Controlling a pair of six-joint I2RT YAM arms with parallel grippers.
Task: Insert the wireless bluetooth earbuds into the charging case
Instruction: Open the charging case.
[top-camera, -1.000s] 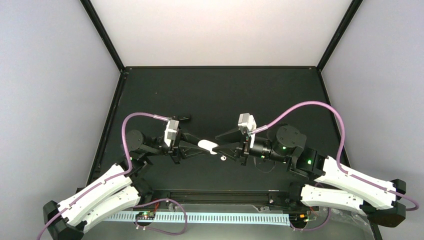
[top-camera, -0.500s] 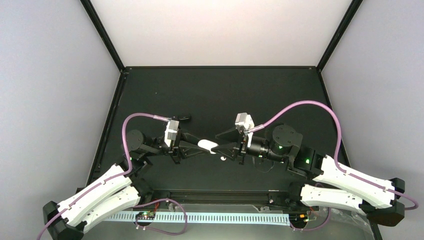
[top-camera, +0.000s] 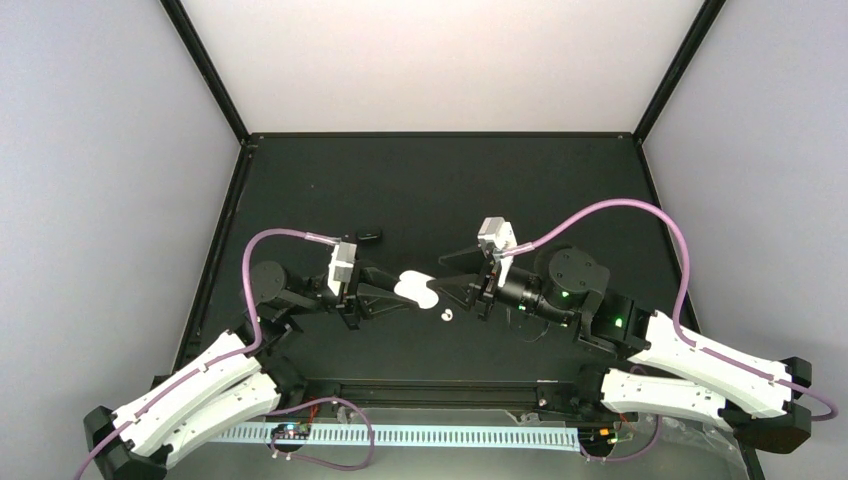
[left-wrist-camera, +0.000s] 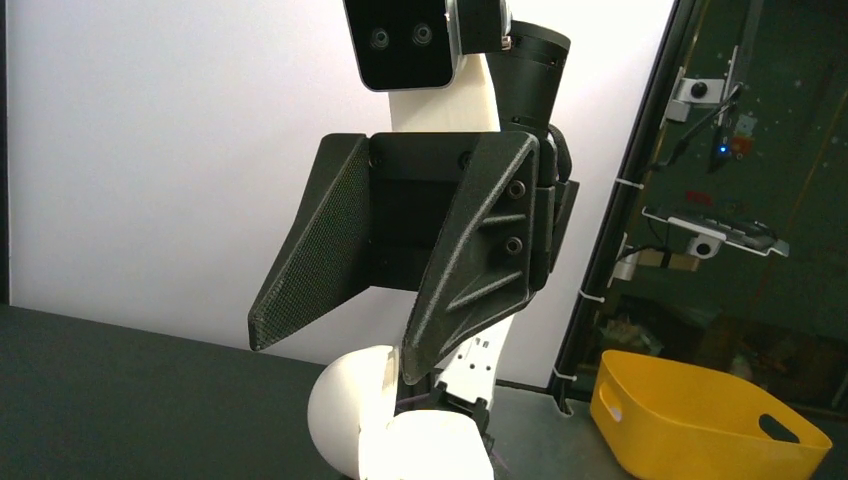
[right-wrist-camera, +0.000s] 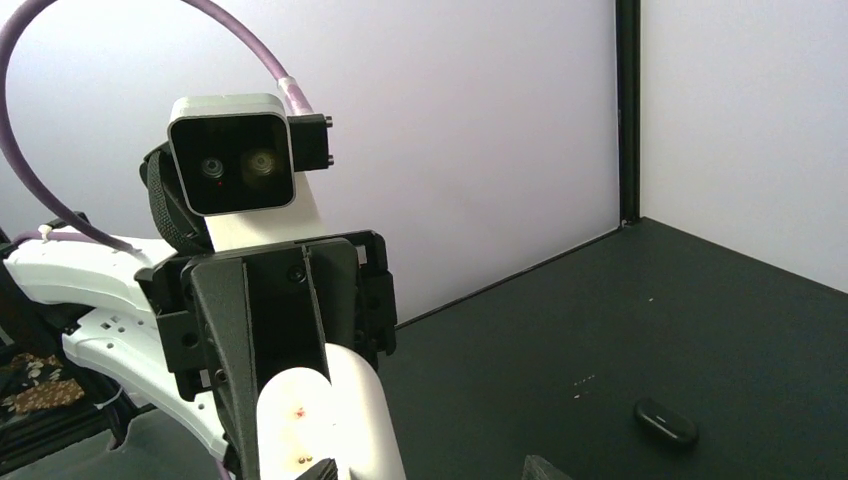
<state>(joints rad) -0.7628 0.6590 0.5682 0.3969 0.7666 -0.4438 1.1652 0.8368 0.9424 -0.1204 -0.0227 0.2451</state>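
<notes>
Gripping the white charging case is the left gripper, its jaws clamped on the case body; the lid looks swung open. The right gripper faces it from just right of the case, jaws apart with nothing between them. The left wrist view shows them spread wide just above the case. One white earbud lies on the tabletop, just on the arm-base side of the case and touching neither gripper. Whether any bud sits inside the case I cannot tell. A black oval object rests on the tabletop beyond the case, on its far side and well apart from it.
</notes>
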